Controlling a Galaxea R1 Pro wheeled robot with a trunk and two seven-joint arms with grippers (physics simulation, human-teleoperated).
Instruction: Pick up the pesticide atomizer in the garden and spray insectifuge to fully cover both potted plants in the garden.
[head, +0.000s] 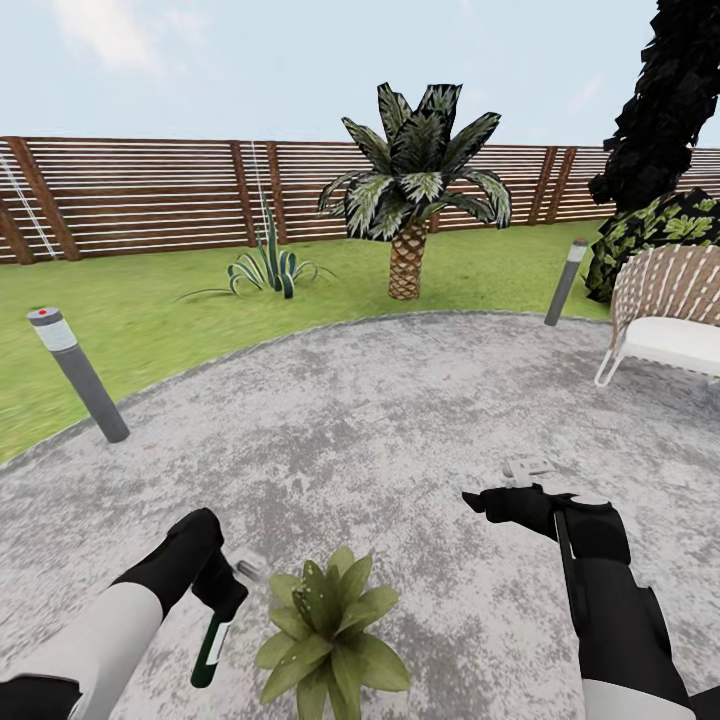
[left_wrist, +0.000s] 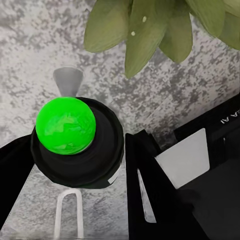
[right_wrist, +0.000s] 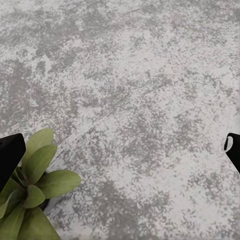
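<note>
1 potted plant (head: 330, 635), 1 atomizer (head: 212, 645), 2 bollards (head: 80, 372)

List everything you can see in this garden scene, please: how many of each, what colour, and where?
potted plant: one, green leaves, on the paving between the arms
pesticide atomizer: one, dark green with white label, top button green in the left wrist view, held beside the plant
paving: one, mottled grey, foreground
lawn: green, behind the paving
fence: one, brown slats, at the back
palm: one, green and white fronds, on the lawn
agave: one, striped green, left of the palm
bollards: two, grey, left and right paving edges
chair: one, white, far right
left pincer: black, shut on the atomizer
right pincer: black, open over the paving
</note>
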